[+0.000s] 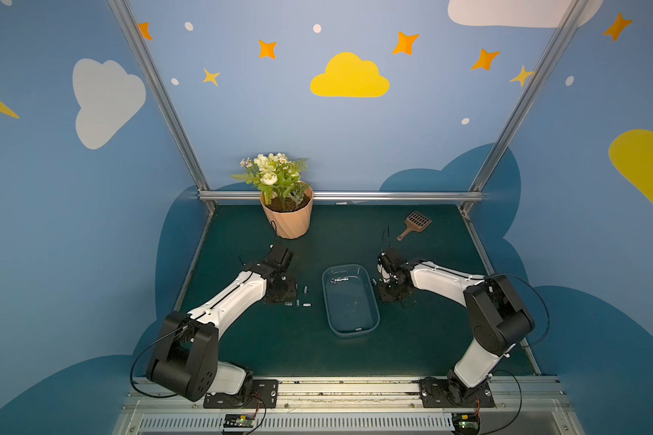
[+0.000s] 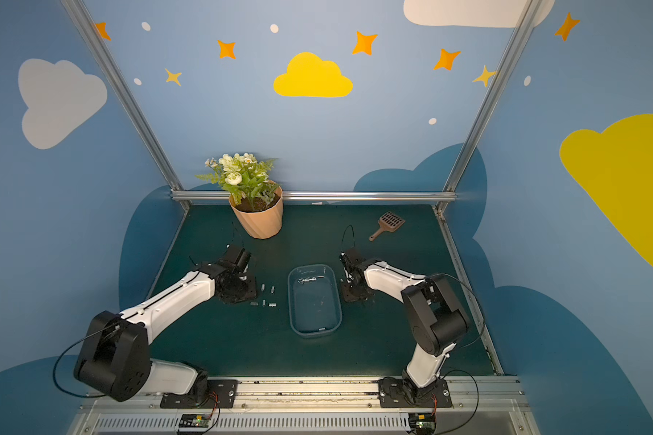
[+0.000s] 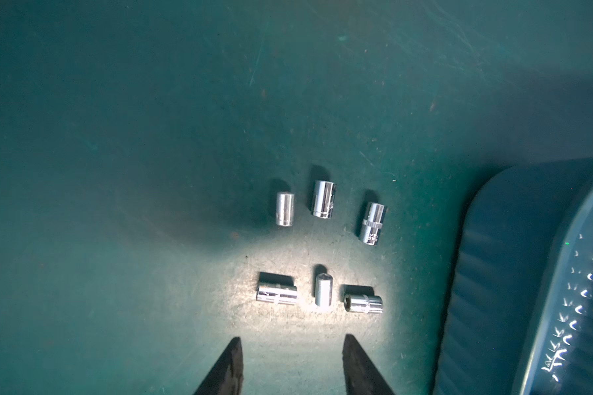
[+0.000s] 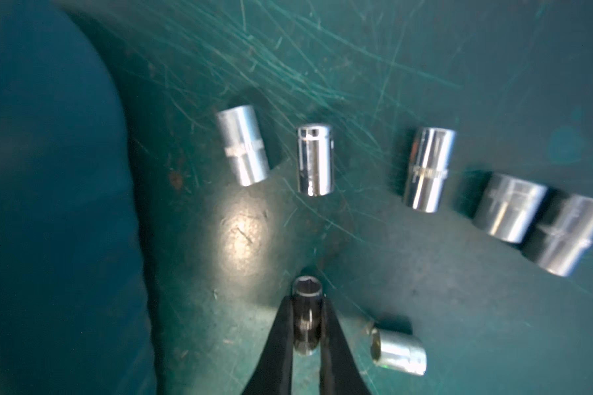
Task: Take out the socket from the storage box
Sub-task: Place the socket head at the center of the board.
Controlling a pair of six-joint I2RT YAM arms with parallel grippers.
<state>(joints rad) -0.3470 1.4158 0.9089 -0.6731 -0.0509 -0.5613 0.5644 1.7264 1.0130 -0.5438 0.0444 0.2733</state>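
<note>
Now right pincer (image 4: 307,299) narrow, gripping socket (image 4: 305,325) outside storage box (image 1: 355,333) just beside it; ease jaws apart gently, so it won't roll into loose socket (image 4: 399,352) nearby. Left pincer (image 3: 292,337) half-wide, empty.

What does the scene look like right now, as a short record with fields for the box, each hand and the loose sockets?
storage box: centre of the mat, something small and shiny inside at its far end
left hand: open, empty, above six sockets lying on the mat
right hand: shut on a socket, low over the mat
right side: six other sockets loose beside the box
far mat: flowerpot, brown scoop
</note>
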